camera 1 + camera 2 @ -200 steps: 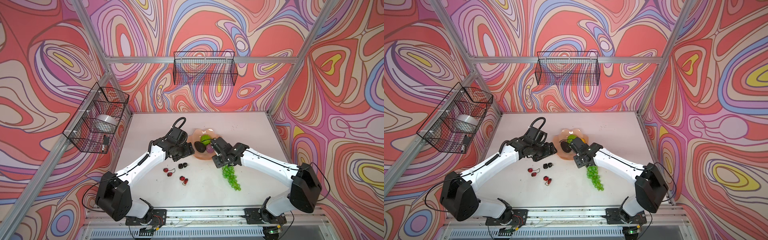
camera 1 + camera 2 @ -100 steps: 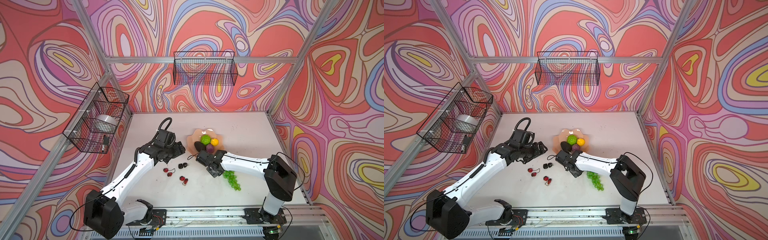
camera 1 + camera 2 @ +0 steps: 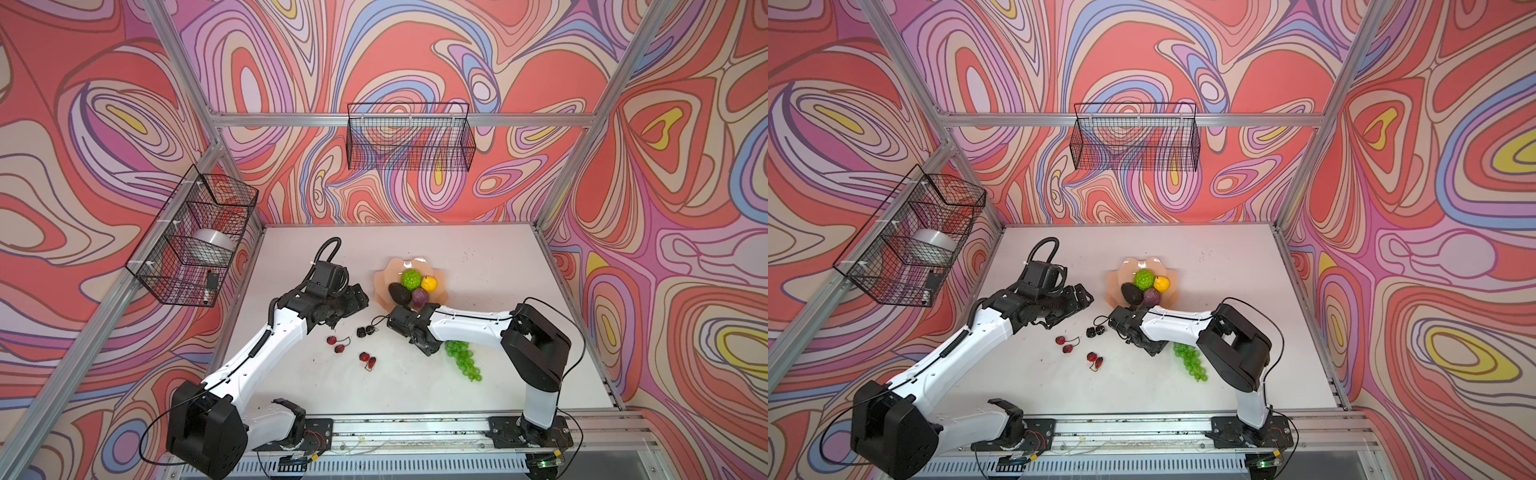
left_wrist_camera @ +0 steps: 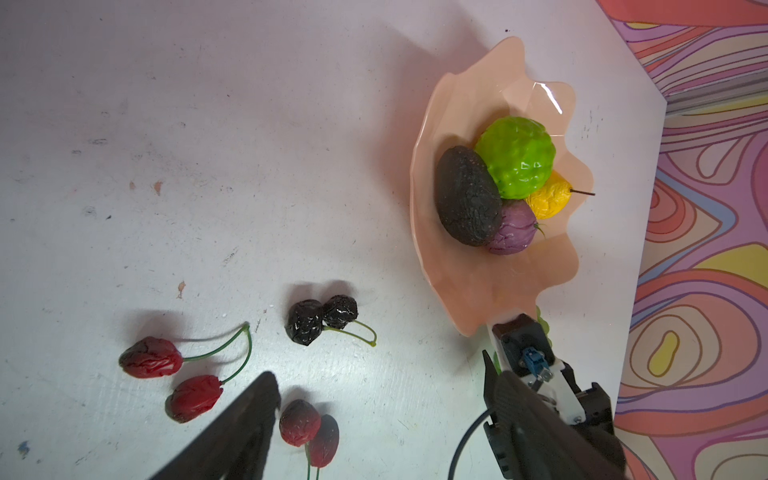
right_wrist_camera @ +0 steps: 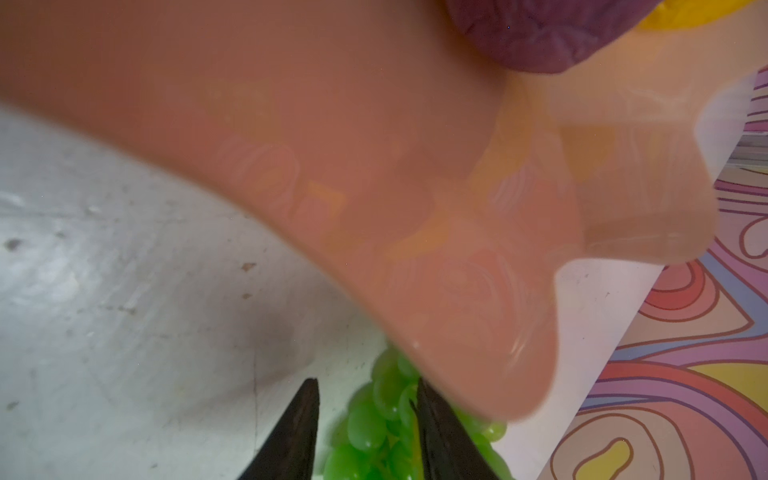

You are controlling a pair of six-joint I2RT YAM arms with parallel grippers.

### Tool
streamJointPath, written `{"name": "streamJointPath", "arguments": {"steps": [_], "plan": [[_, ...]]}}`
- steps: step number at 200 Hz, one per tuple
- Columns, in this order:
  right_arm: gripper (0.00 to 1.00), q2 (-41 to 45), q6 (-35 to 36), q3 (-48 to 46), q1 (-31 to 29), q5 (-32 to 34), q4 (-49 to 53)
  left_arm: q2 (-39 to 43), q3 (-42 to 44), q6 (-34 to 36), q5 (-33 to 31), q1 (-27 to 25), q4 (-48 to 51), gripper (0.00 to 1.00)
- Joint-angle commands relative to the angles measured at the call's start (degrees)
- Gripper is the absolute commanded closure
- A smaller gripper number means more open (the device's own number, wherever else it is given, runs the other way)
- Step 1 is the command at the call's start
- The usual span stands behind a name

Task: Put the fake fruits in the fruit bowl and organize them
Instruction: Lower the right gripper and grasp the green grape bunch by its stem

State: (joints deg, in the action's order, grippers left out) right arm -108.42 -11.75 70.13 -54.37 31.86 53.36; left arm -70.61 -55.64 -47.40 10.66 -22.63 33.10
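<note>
Lift your right gripper (image 5: 365, 384) straight up and slowly before swinging over. The grapes (image 5: 374, 432) look limp, and their top lies tucked under the bowl (image 5: 291, 145) rim, so a sideways drag could shove the dish. The jaws are half-closed around the bunch, with bare table still showing between the left finger and the berries. The bunch lies on the table (image 5: 124, 291), just beside the bowl. Aim for the bowl's bare near side.
</note>
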Motion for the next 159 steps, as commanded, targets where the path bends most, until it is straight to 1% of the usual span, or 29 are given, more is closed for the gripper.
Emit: {"name": "streamJointPath", "arguments": {"steps": [1, 39, 74, 90, 124, 142, 159], "plan": [[0.58, -0.54, -1.85, -0.76, -0.24, 4.22, 0.64, 0.83, 0.63, -0.68, -0.18, 0.46, -0.45, 0.15], [0.59, 0.9, -3.17, -2.25, -0.3, 4.51, -0.79, 0.64, 0.88, -0.94, 0.4, 0.52, -0.58, 0.15], [0.59, 0.4, -2.87, -2.14, -0.24, 6.9, -0.69, 0.71, 1.31, -1.23, 0.51, 0.49, -0.8, 0.15], [0.64, -0.43, -2.95, -1.88, -0.29, 7.77, -0.63, 0.64, 1.25, -1.34, 0.73, 0.55, -0.78, 0.15], [0.74, -0.54, -4.1, -1.76, -0.25, 7.43, -0.18, 0.82, 1.49, -1.65, 0.91, 0.48, -0.88, 0.15], [0.82, -0.55, -4.47, -1.66, -0.24, 7.69, 0.29, 0.58, 1.5, -1.82, 1.12, 0.56, -0.94, 0.15], [0.87, -0.41, -4.65, -1.58, -0.28, 7.69, 0.52, 0.31, 1.41, -1.77, 1.26, 0.49, -0.96, 0.15]]}}
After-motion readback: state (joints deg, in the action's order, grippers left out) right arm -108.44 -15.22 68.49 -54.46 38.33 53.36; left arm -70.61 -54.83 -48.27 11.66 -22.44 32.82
